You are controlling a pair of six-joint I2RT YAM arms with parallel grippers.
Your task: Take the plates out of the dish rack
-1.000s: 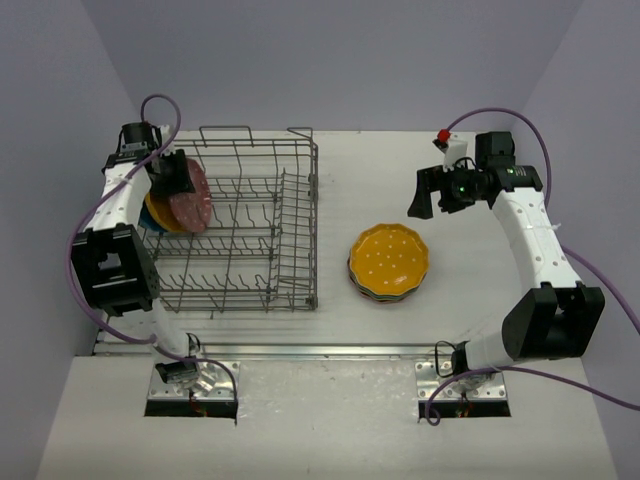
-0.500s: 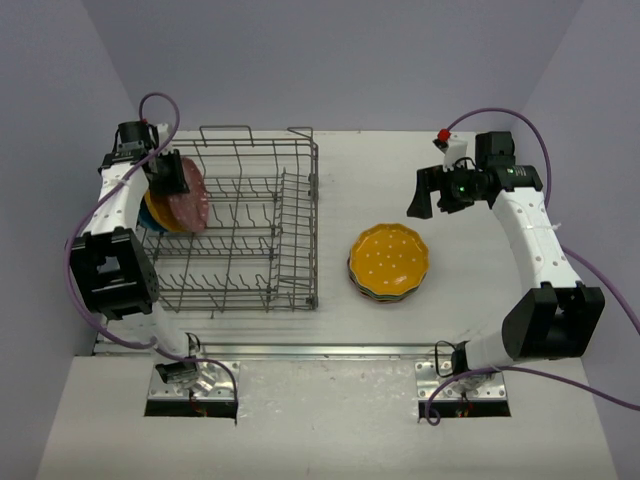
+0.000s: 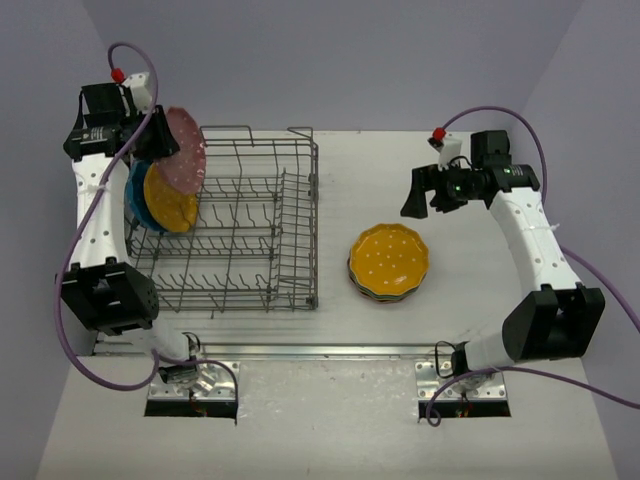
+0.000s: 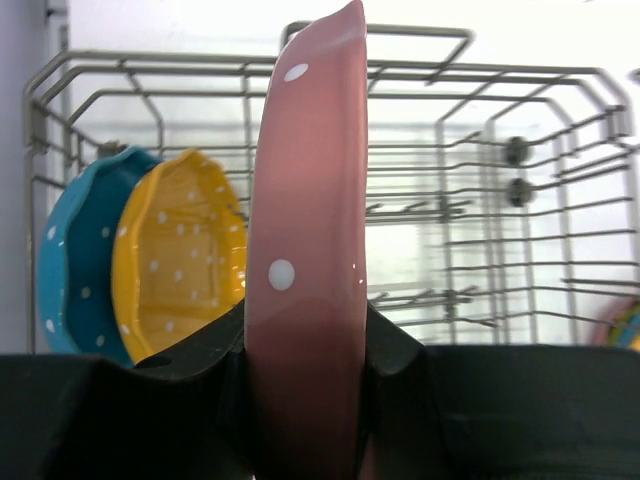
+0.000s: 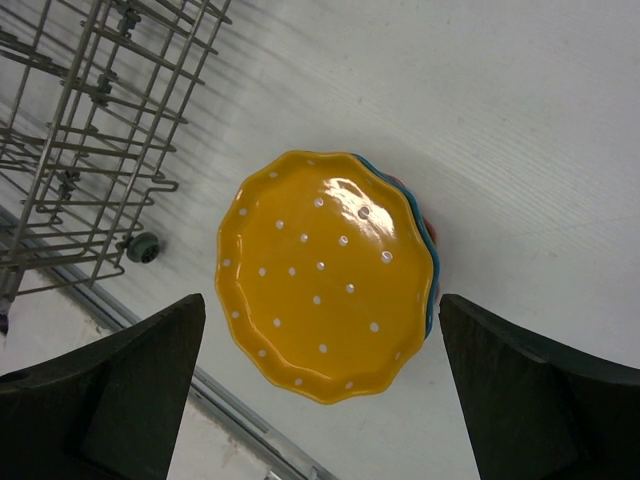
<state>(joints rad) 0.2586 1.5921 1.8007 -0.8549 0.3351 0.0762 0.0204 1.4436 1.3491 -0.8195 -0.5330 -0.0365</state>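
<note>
My left gripper [image 3: 150, 140] is shut on the rim of a pink-red dotted plate [image 3: 186, 147] and holds it on edge above the far left end of the grey wire dish rack [image 3: 262, 262]. In the left wrist view that pink-red plate [image 4: 305, 250] stands upright between the fingers. An orange-yellow plate [image 3: 170, 199] and a blue plate [image 3: 138, 205] still stand in the rack's left end. A stack topped by an orange-yellow plate [image 3: 389, 259] lies on the table right of the rack. My right gripper [image 3: 425, 193] hovers open above that stack [image 5: 325, 270].
The white table [image 3: 360, 160] carries the rack at left and the stack at centre right. A metal rail [image 3: 300, 351] runs along the near edge. Grey walls close in the back and both sides.
The left gripper closed on the pink-red plate and lifted it up out of the rack, toward the far left. The right arm has barely moved.
</note>
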